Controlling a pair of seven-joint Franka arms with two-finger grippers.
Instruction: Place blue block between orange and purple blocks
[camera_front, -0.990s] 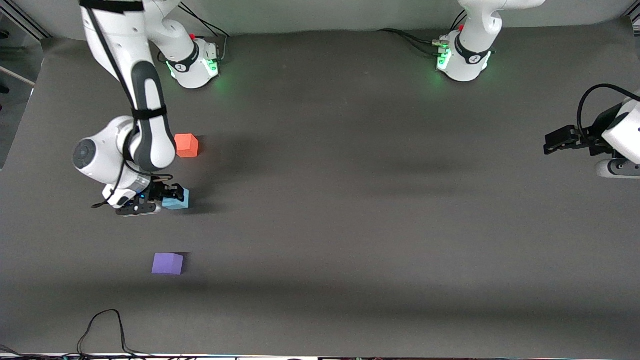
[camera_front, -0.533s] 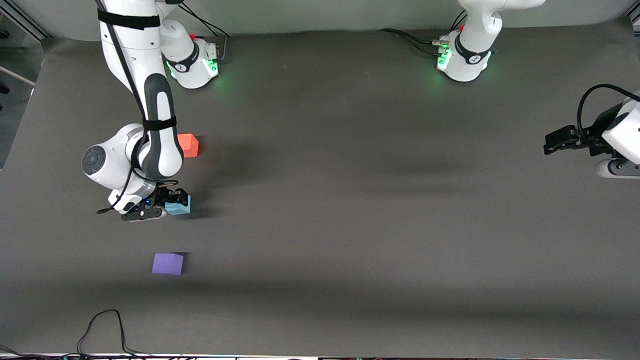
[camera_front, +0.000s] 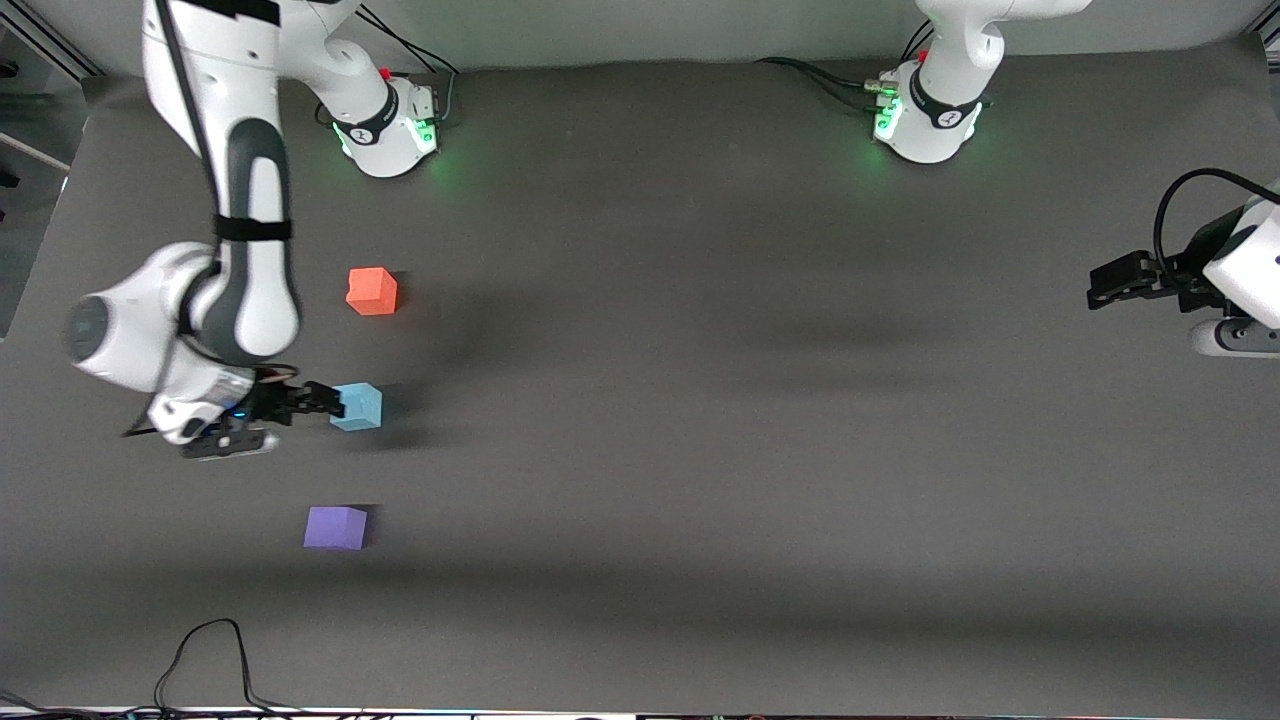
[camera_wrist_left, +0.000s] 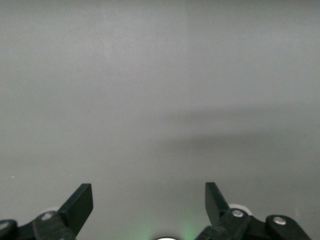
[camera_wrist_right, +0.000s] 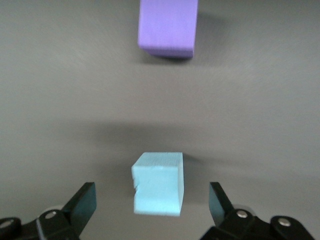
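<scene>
I lose the purple block (camera_wrist_right: 167, 27) at the twelve o'clock edge of the right wrist view — its top is cut off. The right gripper (camera_wrist_right: 151, 205) shows only finger ends there; the six o'clock edge cuts the rest. Same in the left wrist view: the left gripper (camera_wrist_left: 148, 202) is just two tips. In the front view the left arm (camera_front: 1235, 275) runs off at three o'clock, but I can see that gripper's tips there.
</scene>
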